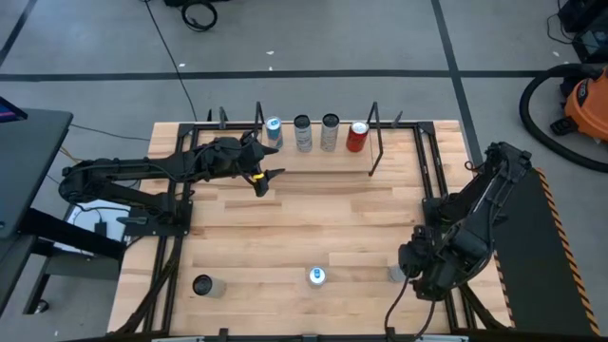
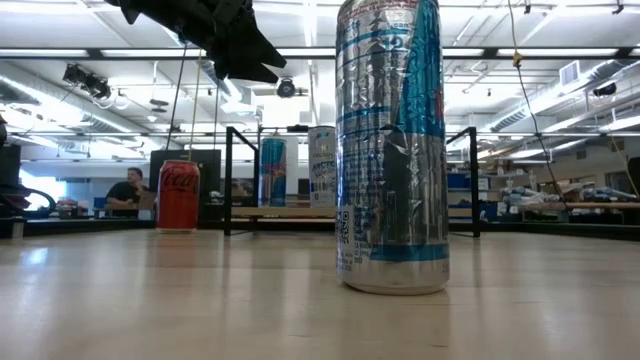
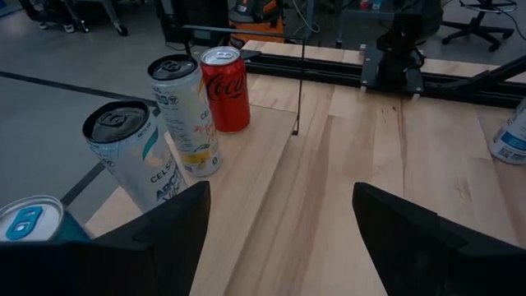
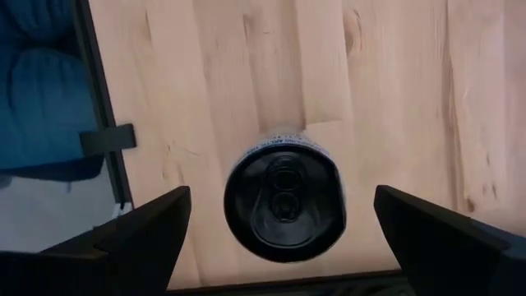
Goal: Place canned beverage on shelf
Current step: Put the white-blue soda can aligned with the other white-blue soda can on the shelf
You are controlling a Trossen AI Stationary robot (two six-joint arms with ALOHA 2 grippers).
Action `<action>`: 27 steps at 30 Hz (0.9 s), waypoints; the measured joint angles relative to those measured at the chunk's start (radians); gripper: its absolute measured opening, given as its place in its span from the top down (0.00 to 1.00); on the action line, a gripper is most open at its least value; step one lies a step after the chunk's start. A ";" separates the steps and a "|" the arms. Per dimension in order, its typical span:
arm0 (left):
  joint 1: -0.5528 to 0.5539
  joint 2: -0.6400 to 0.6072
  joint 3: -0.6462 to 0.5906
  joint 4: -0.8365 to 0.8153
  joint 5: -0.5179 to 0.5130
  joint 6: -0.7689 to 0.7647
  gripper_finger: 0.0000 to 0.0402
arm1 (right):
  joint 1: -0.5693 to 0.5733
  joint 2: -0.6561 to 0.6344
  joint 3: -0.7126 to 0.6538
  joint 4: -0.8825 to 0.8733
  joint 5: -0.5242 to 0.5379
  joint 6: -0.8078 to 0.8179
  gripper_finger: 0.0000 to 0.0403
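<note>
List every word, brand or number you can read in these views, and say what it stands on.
"Coca-Cola": script on the red can at the end of the shelf, also on another red can in the low view.
"CELS...": on the white can with yellow.
"CELS...": on the white can with teal; the line beneath is unclear.
Silver-and-blue can: print too blurred to read.
Black-topped can: rim print too small.

Blue can (image 3: 33,220) (label unreadable) cut by frame edge.

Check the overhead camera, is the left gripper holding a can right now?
No, the left gripper hovers open and empty beside the shelf, where four cans already stand.
</note>
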 joint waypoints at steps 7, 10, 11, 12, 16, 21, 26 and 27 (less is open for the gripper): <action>0.000 0.000 0.000 0.000 0.000 0.000 0.25 | 0.002 0.000 0.000 0.013 0.030 0.075 0.03; 0.000 0.000 0.000 0.000 0.000 0.000 0.25 | 0.002 0.000 0.000 0.012 0.030 0.102 0.03; 0.000 0.000 0.000 0.000 0.000 0.000 0.25 | 0.002 0.000 0.000 0.011 0.030 0.105 0.03; 0.000 0.000 0.000 0.000 0.000 0.001 0.25 | 0.002 0.000 0.000 0.010 0.030 0.106 0.03; 0.000 0.000 0.000 0.000 0.000 0.001 0.25 | 0.002 -0.001 -0.035 0.033 0.025 0.108 0.03; 0.000 0.000 0.000 0.000 0.000 0.002 0.25 | 0.002 -0.001 -0.100 0.097 -0.051 0.133 0.03; 0.000 0.000 0.000 0.000 0.000 0.002 0.25 | 0.001 -0.001 -0.136 0.126 -0.045 0.133 0.03; 0.000 0.000 0.000 0.000 0.000 0.002 0.25 | 0.001 -0.001 -0.141 0.127 -0.045 0.133 0.03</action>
